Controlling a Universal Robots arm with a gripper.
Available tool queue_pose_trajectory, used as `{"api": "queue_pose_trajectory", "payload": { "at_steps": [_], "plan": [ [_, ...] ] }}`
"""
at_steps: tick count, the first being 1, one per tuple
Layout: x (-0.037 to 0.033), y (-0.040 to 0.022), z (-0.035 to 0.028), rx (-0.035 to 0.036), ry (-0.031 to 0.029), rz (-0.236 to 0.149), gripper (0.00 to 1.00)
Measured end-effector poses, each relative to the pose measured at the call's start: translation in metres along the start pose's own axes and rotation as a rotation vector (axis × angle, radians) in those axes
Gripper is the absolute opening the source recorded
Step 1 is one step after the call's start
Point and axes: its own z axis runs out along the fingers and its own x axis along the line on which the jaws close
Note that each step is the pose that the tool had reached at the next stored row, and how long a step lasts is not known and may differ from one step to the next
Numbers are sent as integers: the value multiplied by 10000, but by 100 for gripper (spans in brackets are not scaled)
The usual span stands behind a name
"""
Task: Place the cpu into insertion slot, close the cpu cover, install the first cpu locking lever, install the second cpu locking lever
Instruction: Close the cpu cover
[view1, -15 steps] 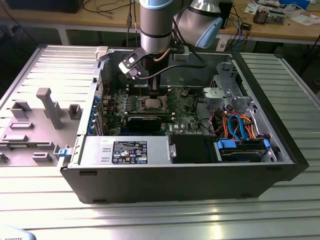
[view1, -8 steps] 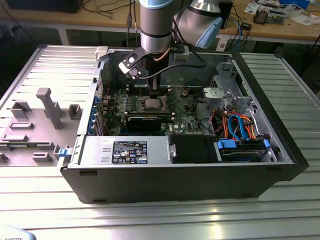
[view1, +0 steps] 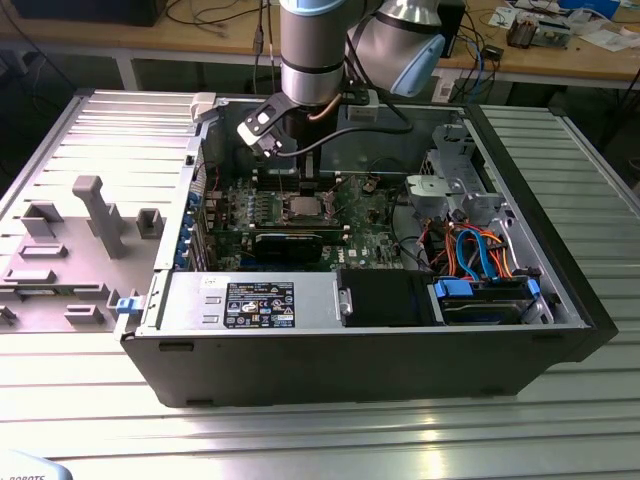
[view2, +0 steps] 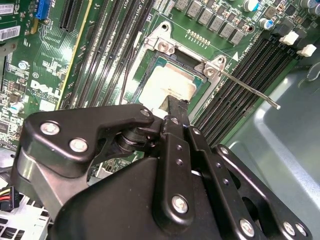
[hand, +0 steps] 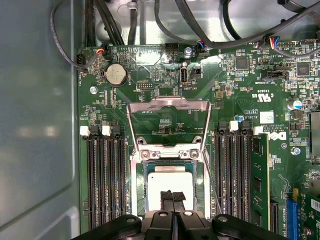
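As the jaws stand shut, tip against tip with nothing between them, the gripper (hand: 172, 196) hangs directly over the cpu (hand: 167, 181). Whether the tips actually press on the dull silver lid or hover just clear of it cannot be told from either wrist view.

The cpu lies flat inside the insertion slot (hand: 136, 190), with its green border showing evenly all round. It looks square to the silvery rim, and no corner seems to ride up.

Beyond the slot, on the side away from the gripper, the cpu cover (hand: 168, 104) stands open on its hinge, bare board showing through its window. In the second wrist view one locking lever (view2: 245, 86) juts out unlatched across the memory slots (view2: 235, 95), so neither cover nor lever is done yet.

In the exterior view the arm (view1: 312, 50) drops from the top edge of the frame into the open computer case (view1: 350, 365), and the cpu (view1: 303, 207) sits just above and left of centre.

The step in hand reads as seating the chip. Doing it well probably calls for the lightest straight-down touch and no sideways drag, since the contacts beneath are likely to bend easily. The closed tips are best kept central on the lid, well off its edges, so the chip stays level. It should sit fully below the rim before anything bears on it.
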Motion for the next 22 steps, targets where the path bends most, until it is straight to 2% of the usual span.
{"api": "queue_pose_trajectory", "payload": {
  "at_steps": [22],
  "plan": [
    [1, 1, -38, 0, 2, 0, 11]
  ]
}}
